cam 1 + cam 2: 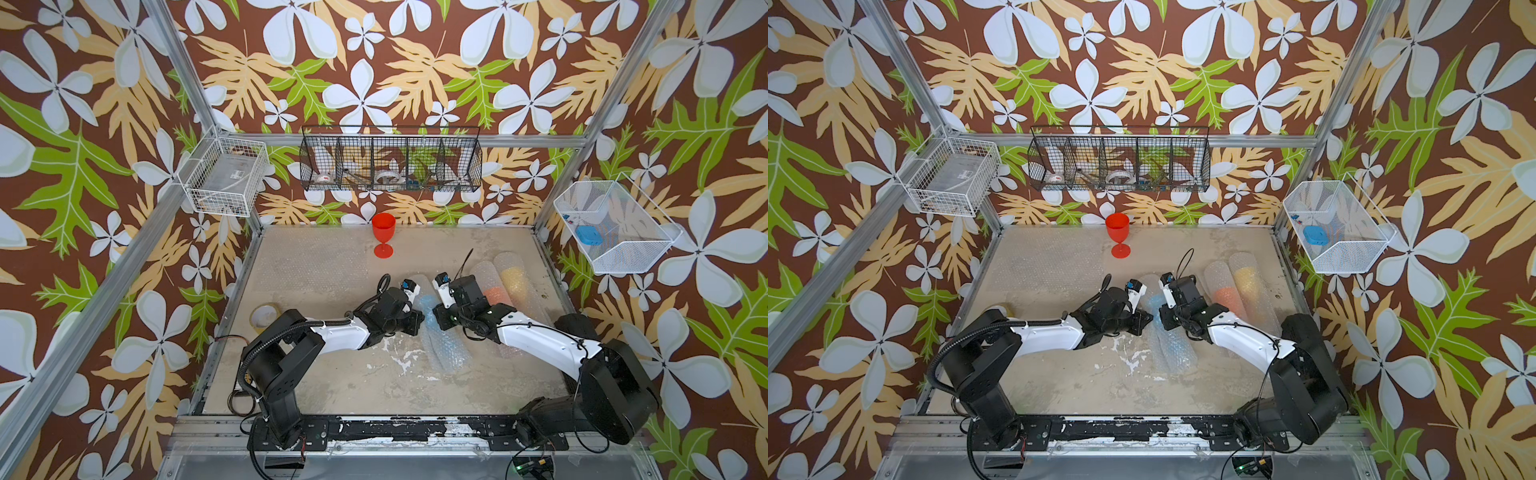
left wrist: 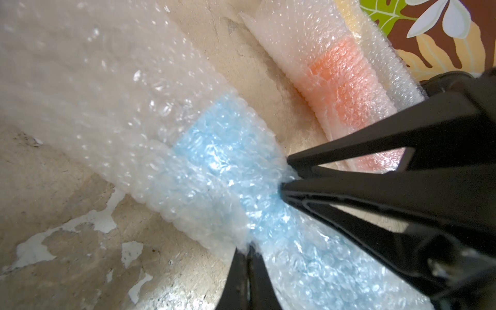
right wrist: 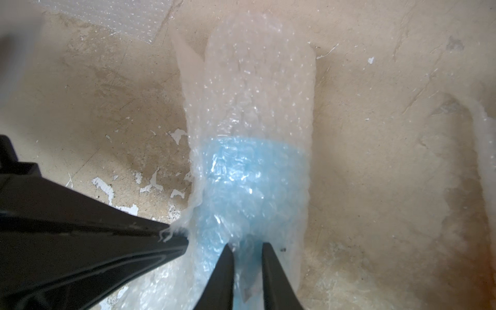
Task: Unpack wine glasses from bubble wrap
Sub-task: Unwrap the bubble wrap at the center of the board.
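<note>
Top views: worn beige table [image 1: 332, 382] with white flaked patches near the centre, inside an aluminium frame [image 1: 193, 83] with brown floral wallpaper [image 1: 374, 62] on three sides. Red glass [image 1: 383, 235] stands upright and bare at the back. A flat bubble sheet [image 1: 307, 266] lies to its left. Tape roll [image 1: 264, 318] sits at the left edge, beside the left arm. Blue glass [image 1: 426, 300] lies inside the bubble wrap roll [image 1: 446, 353] at centre. Orange glass [image 1: 494, 295] and yellow glass [image 1: 513, 276] lie wrapped, side by side, further right. Left gripper [image 1: 420, 319] and right gripper [image 1: 436, 316] meet over the blue one, and their wrists hide its middle. Black wire basket [image 1: 461, 166] on the back wall holds tape rolls; the red mark on one is too small to read. White wire basket [image 1: 224, 195] hangs on the left wall. White mesh basket [image 1: 631, 253] on the right wall holds a blue item [image 1: 588, 237]. Left wrist: left gripper [image 2: 248, 251] is pressed together on the wrap's loose edge. Right gripper [image 2: 285, 174] comes in opposite, nipping a fold over the blue glass [image 2: 214, 161]. Right wrist: right gripper [image 3: 246, 245] shows a narrow gap filled by a wrap fold; left gripper [image 3: 177, 236] pinches the frayed edge.
</note>
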You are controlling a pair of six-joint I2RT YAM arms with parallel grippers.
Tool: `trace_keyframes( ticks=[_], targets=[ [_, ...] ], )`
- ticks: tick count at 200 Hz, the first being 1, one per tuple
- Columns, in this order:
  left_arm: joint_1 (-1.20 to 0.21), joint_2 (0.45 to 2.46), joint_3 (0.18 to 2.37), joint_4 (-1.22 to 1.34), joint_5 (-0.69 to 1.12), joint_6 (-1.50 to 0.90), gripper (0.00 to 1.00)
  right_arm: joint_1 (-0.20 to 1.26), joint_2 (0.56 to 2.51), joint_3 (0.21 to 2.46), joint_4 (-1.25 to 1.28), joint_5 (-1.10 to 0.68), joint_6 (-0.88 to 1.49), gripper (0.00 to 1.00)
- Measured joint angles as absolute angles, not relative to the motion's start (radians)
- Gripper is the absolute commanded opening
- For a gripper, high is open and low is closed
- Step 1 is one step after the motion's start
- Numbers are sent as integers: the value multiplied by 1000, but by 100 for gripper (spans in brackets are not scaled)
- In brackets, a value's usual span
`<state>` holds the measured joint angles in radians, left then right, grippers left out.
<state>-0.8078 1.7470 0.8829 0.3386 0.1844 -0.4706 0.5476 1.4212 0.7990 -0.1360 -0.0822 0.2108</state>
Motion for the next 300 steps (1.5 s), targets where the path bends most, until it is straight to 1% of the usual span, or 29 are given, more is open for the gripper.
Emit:
trace_keyframes(
  ticks=[21,49,69,161,300],
  targets=[
    [-808,1747,882,338,185,-471,0,547,1411,786,-120,-97,229,10],
    [-805,1747,878,338,185,-470,0,547,1403,776,-108,-118,235,6],
    [-802,1747,871,340,188,-471,0,547,1402,774,-102,-128,239,0],
    [-786,1684,833,340,187,-470,0,545,1391,759,-91,-104,266,0],
    [-778,1672,804,357,186,-471,0,512,1356,727,-98,-107,280,0]
  ],
)
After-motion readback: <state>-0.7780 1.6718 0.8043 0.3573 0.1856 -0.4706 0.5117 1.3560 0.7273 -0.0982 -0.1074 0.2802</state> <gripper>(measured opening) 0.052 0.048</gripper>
